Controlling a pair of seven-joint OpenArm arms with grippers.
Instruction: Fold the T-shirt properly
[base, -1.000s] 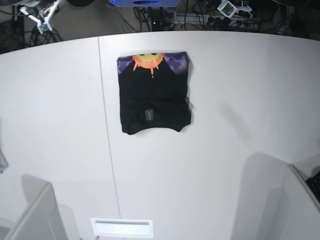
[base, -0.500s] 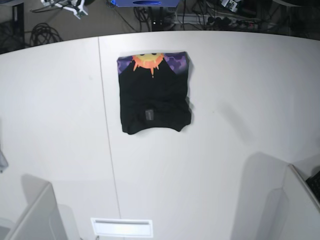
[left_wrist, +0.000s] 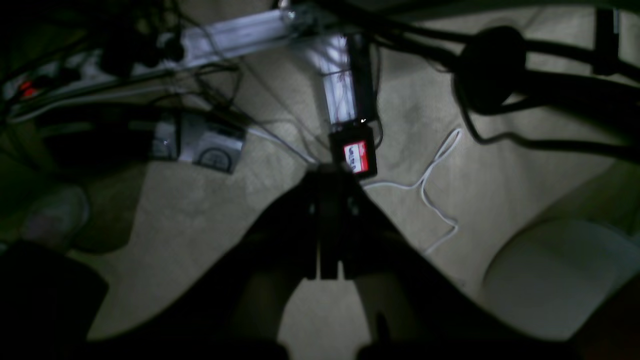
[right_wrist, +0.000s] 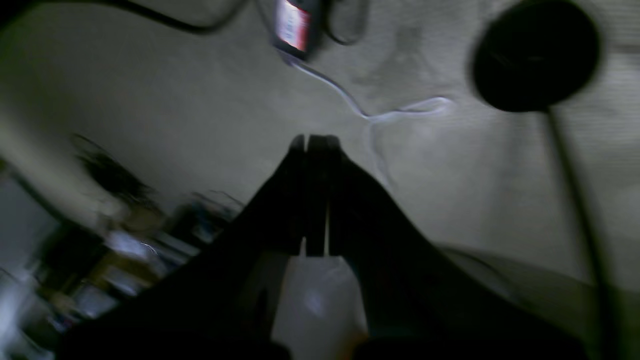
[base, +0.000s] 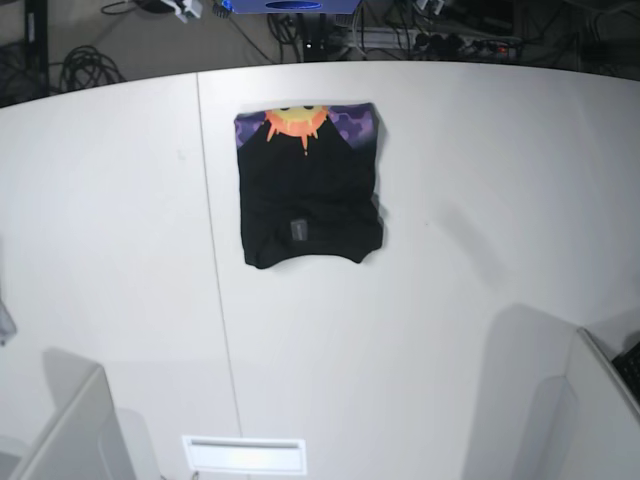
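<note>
The T-shirt (base: 310, 190) lies in the upper middle of the base frame, folded into a compact black rectangle on the white table (base: 480, 200), its orange sun and purple print showing along the far edge and a small grey tag (base: 296, 229) near the lower middle. I judge it soft, light and limp, likely to sag and slide rather than hold a crease, so I would take it by a corner or a doubled hem at the near edge, where layers stack and a pinch gathers all of them. A table seam (base: 212, 250) runs just left of the cloth. My left gripper (left_wrist: 327, 175) and my right gripper (right_wrist: 315, 142) are off the table, each with its jaws pressed together on nothing, pointing at a dim beige floor strewn with cables (left_wrist: 435, 200) and a small black box with a red label (left_wrist: 356, 155). Parts of both arms show at the top edge of the base frame, well apart from the cloth
</note>
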